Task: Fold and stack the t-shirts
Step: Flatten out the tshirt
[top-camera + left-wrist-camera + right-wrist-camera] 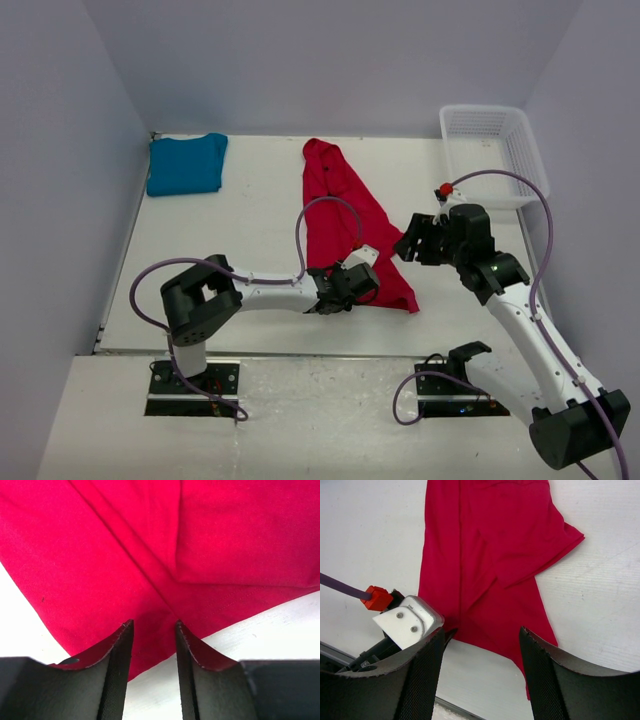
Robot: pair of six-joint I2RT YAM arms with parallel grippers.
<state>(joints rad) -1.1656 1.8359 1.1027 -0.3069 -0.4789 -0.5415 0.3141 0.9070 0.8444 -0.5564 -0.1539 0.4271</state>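
Observation:
The red t-shirt (335, 200) lies partly folded in a long strip from the back middle of the table to the near right. It fills the left wrist view (150, 555) and shows in the right wrist view (485, 555). My left gripper (362, 285) is low at the shirt's near hem, open, its fingertips (126, 630) apart over the cloth edge (152, 627). My right gripper (412, 245) hovers open and empty above the shirt's near right corner (480, 635). The teal-blue t-shirt (186, 164) lies folded at the back left.
A white mesh basket (492, 150) stands at the back right corner. The white table (240, 225) is walled on the left, back and right. The left wrist's camera housing (407, 620) sits close beside my right gripper's left finger.

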